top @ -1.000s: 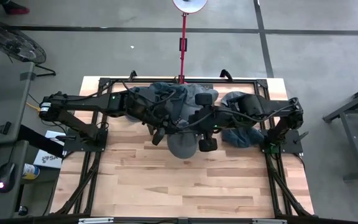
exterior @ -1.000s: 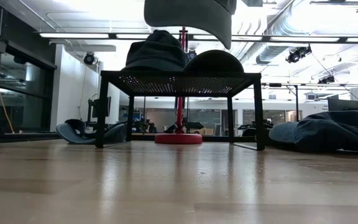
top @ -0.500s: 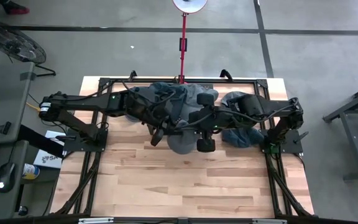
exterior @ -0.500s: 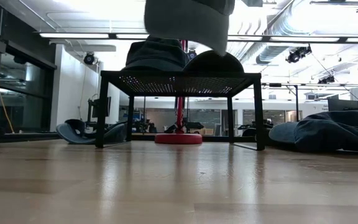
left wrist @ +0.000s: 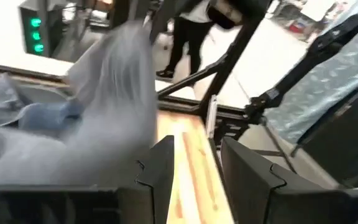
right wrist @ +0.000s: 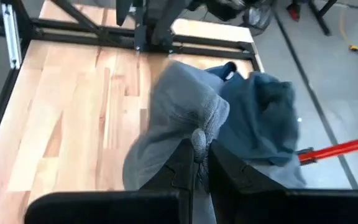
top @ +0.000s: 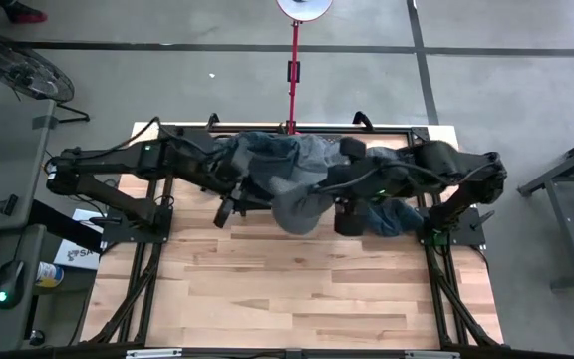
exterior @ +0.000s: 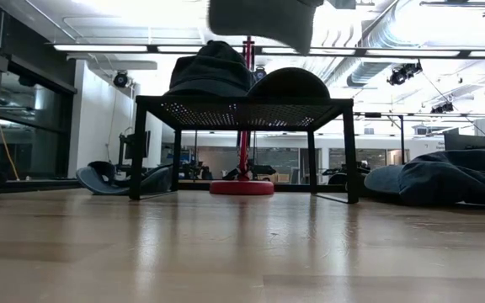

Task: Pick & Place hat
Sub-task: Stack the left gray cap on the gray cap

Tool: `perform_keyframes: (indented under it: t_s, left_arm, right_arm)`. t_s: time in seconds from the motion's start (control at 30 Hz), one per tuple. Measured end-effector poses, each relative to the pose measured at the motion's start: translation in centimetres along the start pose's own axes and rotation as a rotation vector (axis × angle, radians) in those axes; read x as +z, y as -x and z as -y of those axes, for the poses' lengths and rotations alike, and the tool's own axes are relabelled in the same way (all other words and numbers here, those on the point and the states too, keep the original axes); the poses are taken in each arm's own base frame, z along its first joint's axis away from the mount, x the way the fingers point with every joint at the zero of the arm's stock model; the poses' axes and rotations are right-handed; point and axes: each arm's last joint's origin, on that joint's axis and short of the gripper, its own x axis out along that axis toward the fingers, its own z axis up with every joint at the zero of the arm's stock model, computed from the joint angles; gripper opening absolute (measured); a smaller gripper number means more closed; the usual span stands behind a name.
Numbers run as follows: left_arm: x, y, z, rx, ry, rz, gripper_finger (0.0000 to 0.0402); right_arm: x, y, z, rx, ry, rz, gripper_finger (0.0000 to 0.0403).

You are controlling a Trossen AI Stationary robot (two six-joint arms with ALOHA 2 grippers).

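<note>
— Which step do we record?

— Carry, we judge. The right gripper (right wrist: 196, 163) has its fingers clenched on a fold of the grey hat (top: 299, 204), which hangs above the surface (top: 297, 289), near the rack (exterior: 242, 105). The left gripper (left wrist: 194, 168) sits beside the hat with fingers parted, grasping nothing.

— And the next move?

— We judge the hat must travel to its place and the right fingers release only once it rests there; the loose cloth could snag on the left arm.

— Containers?

— We note none. The rack carries two hats on top (exterior: 213, 71); more dark hats (exterior: 445, 181) lie heaped on the surface near the right arm's base.
</note>
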Motion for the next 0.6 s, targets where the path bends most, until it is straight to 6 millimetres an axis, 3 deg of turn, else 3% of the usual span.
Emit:
perform_keyframes:
  t_s: [0.33,0.6]
  left_arm:
    - [0.0,2.6,0.4,0.11,-0.021,0.02,0.0131]
    - [-0.2,2.9,0.2,0.167,-0.017,0.013,0.0131]
  right_arm:
    - [-0.7,3.2,2.4,-0.021,-0.006,0.03,0.0017]
    - [-1.0,3.6,5.0,-0.009,0.042,0.024,0.0017]
